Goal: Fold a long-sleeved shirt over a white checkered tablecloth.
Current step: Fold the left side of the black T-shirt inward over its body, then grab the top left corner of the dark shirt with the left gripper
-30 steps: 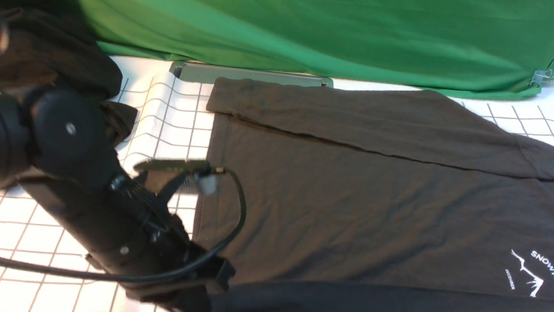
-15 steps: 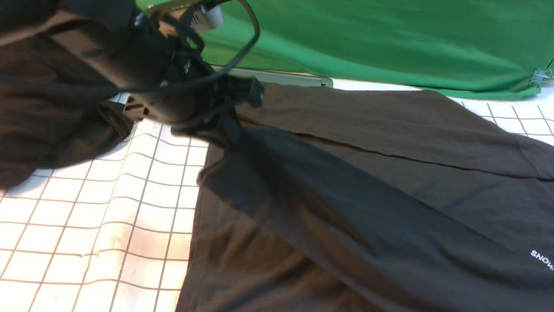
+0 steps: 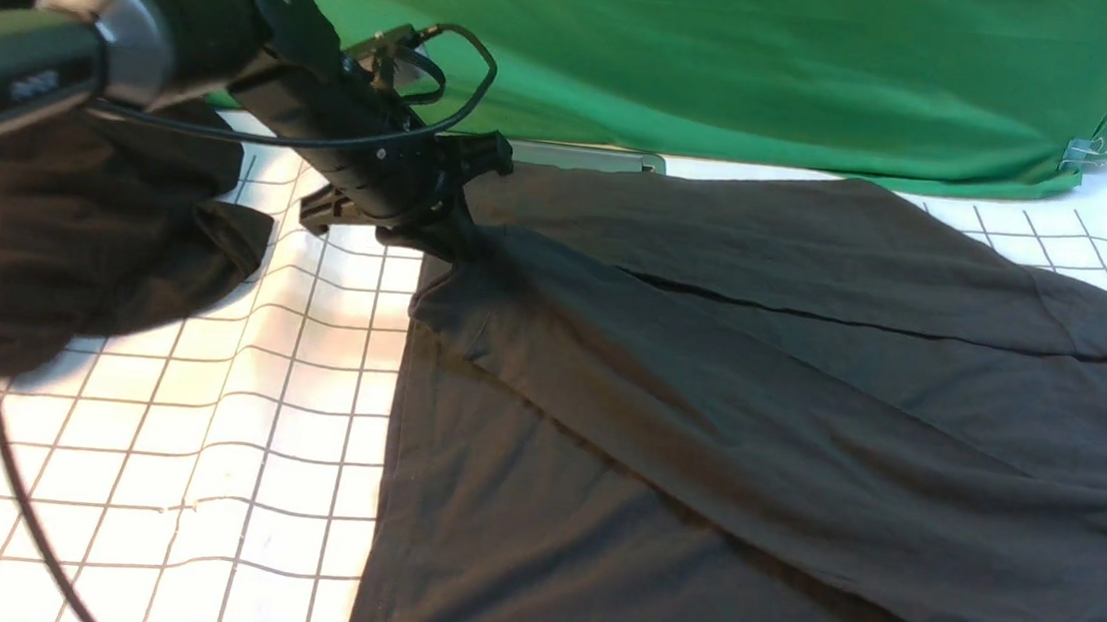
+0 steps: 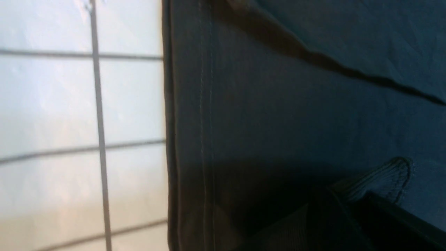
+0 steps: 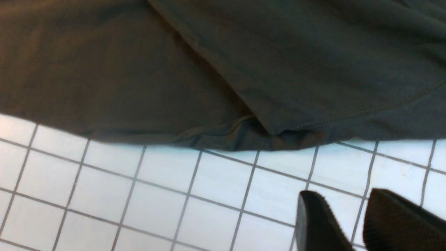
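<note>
The dark charcoal long-sleeved shirt (image 3: 817,274) lies spread on the white checkered tablecloth (image 3: 198,480). One sleeve (image 3: 706,395) runs diagonally across the body, up to my left gripper (image 3: 435,231) at the shirt's far left corner. In the left wrist view the ribbed cuff (image 4: 379,176) sits between dark fingers, too dim to read their gap. My right gripper (image 5: 343,193) hovers open over bare tablecloth (image 5: 156,181), just off the shirt's edge (image 5: 209,62), with nothing between its fingers. The print is hidden.
A deeper black heap of cloth (image 3: 71,209) lies at the far left. Green cloth (image 3: 686,52) hangs across the back, held by a clip (image 3: 1083,152). A flat grey-green piece (image 3: 577,156) sits under its lower edge. The left arm's cable (image 3: 8,474) trails over the tablecloth.
My left arm swung from the near left edge up to the shirt's far left corner, dragging the sleeve diagonally across the body. The sleeve now covers the white print.
</note>
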Available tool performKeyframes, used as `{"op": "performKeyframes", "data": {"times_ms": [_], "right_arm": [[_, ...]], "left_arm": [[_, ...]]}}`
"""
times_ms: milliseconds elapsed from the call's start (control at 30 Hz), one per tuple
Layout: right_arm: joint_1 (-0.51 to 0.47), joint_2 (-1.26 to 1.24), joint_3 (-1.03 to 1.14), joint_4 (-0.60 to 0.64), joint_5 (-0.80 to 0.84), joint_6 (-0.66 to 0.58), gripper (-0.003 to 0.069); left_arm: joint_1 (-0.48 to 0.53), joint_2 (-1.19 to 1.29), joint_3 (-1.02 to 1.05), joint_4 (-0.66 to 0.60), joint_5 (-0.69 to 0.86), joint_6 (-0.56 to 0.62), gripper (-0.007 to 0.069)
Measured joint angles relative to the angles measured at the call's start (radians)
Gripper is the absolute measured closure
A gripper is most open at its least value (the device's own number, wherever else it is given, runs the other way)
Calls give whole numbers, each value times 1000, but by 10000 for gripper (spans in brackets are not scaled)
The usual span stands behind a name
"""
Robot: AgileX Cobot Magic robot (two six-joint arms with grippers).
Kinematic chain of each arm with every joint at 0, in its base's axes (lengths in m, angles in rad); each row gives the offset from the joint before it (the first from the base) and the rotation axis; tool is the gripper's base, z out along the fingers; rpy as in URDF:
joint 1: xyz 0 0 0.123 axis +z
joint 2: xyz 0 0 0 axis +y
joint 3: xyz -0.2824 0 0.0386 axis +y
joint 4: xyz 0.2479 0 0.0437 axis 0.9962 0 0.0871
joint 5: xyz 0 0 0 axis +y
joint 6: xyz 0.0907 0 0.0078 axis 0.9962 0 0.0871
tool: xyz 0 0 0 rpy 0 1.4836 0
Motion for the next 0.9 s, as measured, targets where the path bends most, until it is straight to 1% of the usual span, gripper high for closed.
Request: {"op": "performKeyframes", "data": {"times_ms": [33, 167, 200, 233, 267, 300, 333, 367, 433, 600, 767, 900], "right_arm": [[0, 0, 0, 0, 0, 0, 449], [0, 0, 0, 0, 0, 0, 445], [0, 0, 0, 0, 0, 0, 445], [0, 0, 0, 0, 0, 0, 441], [0, 0, 0, 0, 0, 0, 440], [0, 0, 0, 0, 0, 0, 440], [0, 0, 0, 0, 0, 2, 438], [0, 0, 0, 0, 0, 4, 437], [0, 0, 0, 0, 0, 11, 433], [0, 0, 0, 0, 0, 27, 430], [0, 0, 0, 0, 0, 29, 425], [0, 0, 0, 0, 0, 29, 424]], "left_arm": [[0, 5, -8, 2, 0, -2, 526], [8, 51, -100, 54, 15, -47, 375], [9, 52, -109, 54, 15, -50, 361], [22, 65, -139, 57, 14, -76, 304], [28, 70, -153, 57, 13, -87, 279], [31, 71, -156, 57, 12, -94, 273], [46, 78, -174, 57, 5, -124, 233], [59, 83, -181, 56, -10, -148, 214], [78, 95, -183, 51, -24, -172, 198], [101, 129, -184, 15, -30, -190, 202], [101, 187, -184, -73, -61, -191, 242], [101, 222, -184, -99, -122, -191, 270]]}}
